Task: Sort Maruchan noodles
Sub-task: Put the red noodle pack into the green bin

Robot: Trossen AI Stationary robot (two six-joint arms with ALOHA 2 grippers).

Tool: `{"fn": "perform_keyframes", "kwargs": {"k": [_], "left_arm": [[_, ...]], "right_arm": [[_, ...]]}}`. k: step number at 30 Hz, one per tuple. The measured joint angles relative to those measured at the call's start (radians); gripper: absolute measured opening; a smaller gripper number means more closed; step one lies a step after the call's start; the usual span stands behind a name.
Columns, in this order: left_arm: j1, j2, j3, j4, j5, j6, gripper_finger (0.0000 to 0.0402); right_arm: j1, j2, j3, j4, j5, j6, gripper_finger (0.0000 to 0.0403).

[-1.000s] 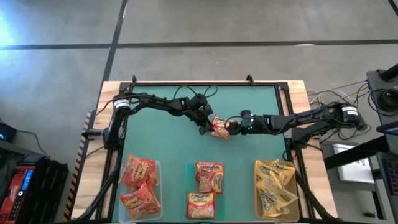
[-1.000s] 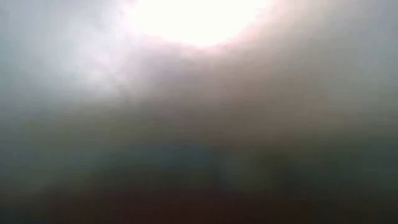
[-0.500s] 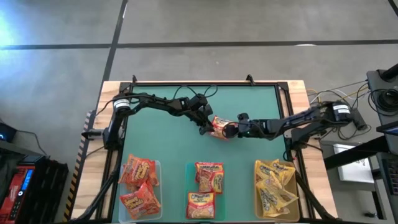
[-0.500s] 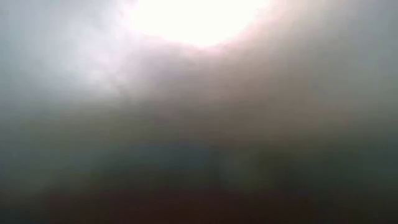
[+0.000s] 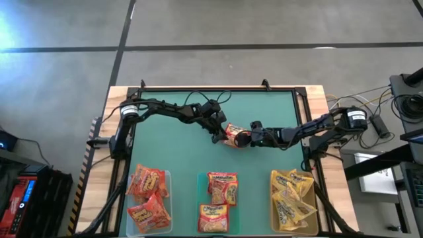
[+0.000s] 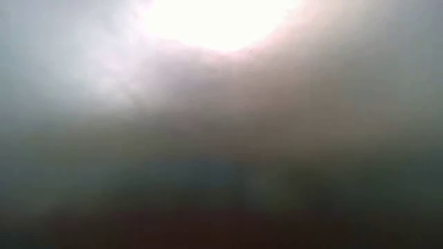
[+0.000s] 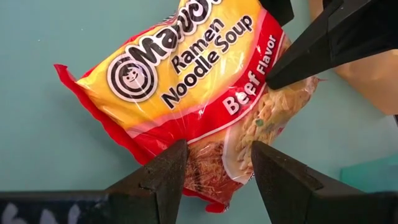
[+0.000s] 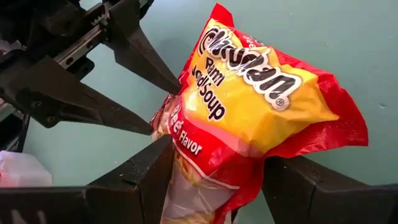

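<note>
The Maruchan noodles are nearly sorted: you see packets lying in three bins along the tabletop's (image 5: 264, 106) six o'clock edge, reddish ones in the left bin (image 5: 166, 177), red-and-yellow ones in the middle bin (image 5: 200, 178), yellow ones in the right bin (image 5: 272, 177). One beef packet (image 5: 232, 134) remains, lifted near the tabletop's centre between both arms. Your left end effector (image 7: 214, 169) pinches one end of it, fingers part-closed on the crinkly wrap; your right end effector (image 8: 214, 171), coming in from three o'clock, grips the opposite end the same way. This reads as a hand-over in mid-step. Next, you likely need one end effector to let go before the other pulls away, or the wrap may stretch or tear. Then carry the packet toward six o'clock; its colours seem to match the middle bin. The low view shows nothing usable.
</note>
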Motion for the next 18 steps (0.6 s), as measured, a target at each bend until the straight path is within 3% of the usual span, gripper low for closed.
{"fn": "perform_keyframes", "kwargs": {"k": [18], "left_arm": [[0.004,-0.043,-0.004,-0.032,0.064,-0.006,0.016]], "right_arm": [[-0.002,-0.004,0.001,-0.007,0.021,-0.08,0.0145]]}}
